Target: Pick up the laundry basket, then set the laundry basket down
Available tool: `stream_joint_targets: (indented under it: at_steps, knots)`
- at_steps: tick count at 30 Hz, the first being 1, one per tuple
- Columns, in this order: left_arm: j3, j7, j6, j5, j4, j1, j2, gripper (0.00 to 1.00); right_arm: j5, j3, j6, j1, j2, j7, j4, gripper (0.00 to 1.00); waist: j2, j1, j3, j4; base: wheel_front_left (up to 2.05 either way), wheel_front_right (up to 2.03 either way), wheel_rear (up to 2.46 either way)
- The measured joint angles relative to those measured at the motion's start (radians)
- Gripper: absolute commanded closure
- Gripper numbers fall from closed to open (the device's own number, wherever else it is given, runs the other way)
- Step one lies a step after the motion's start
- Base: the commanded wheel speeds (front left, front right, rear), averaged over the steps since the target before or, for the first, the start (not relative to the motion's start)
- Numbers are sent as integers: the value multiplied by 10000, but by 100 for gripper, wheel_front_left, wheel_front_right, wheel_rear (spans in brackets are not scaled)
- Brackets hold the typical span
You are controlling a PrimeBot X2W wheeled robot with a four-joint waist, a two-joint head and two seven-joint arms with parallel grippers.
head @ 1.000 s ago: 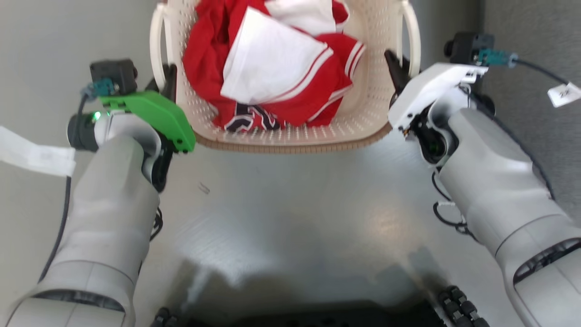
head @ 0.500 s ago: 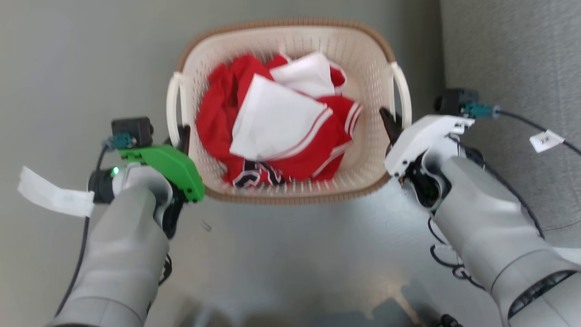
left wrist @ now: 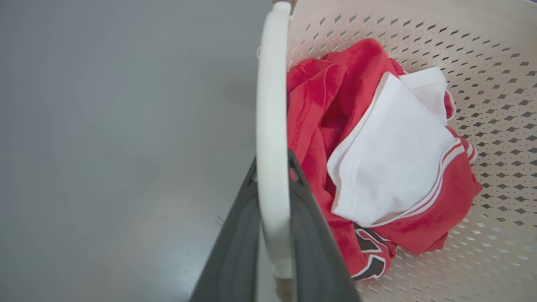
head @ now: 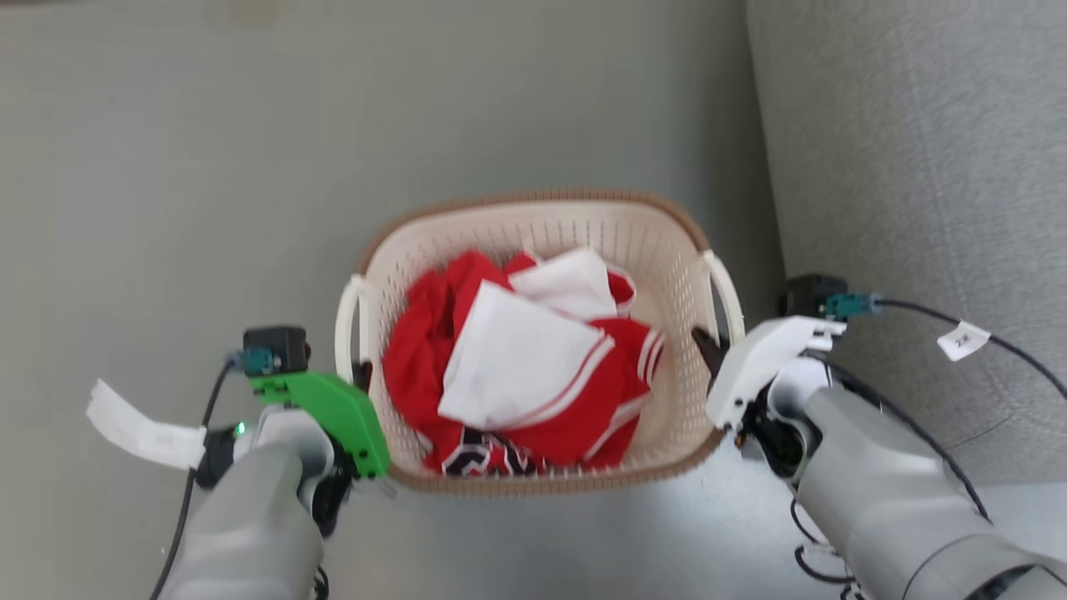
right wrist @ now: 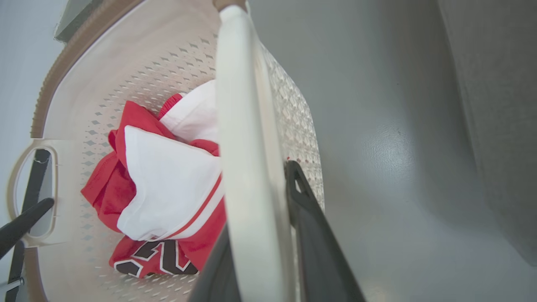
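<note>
Obs: laundry basket, red-and-white clothes inside, is between my grippers over grey floor. My left gripper is clamped on the left loop handle; my right gripper is clamped on the right loop handle.

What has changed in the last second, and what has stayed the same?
The head camera moved: the basket, left tool and right tool look smaller and lower, together. Nothing taken or released. Both tools stay shut on the handles; the clothes lie unchanged.
</note>
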Motion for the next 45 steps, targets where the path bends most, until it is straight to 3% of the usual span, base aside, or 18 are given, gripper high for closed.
stream_joint_targets:
  at_steps: [10, 22, 45]
  knots:
    - [-416, 826, 0, -537, 25, 952, -2, 100, 311, 330, 0, 872, 50, 688, 330, 100, 0, 0, -1313, -51, 0, 0, 0]
    - [-690, 1030, 0, -1114, -29, 2039, -2, 100, 635, 520, 0, 1849, 92, 1030, 393, 100, 0, 0, -3034, -82, 0, 0, 0]
    - [-1097, 1208, 113, -1524, -278, 2166, 79, 100, 821, 756, 0, 1870, 52, 1081, 476, 100, 0, 0, -3532, -54, 0, 0, 0]
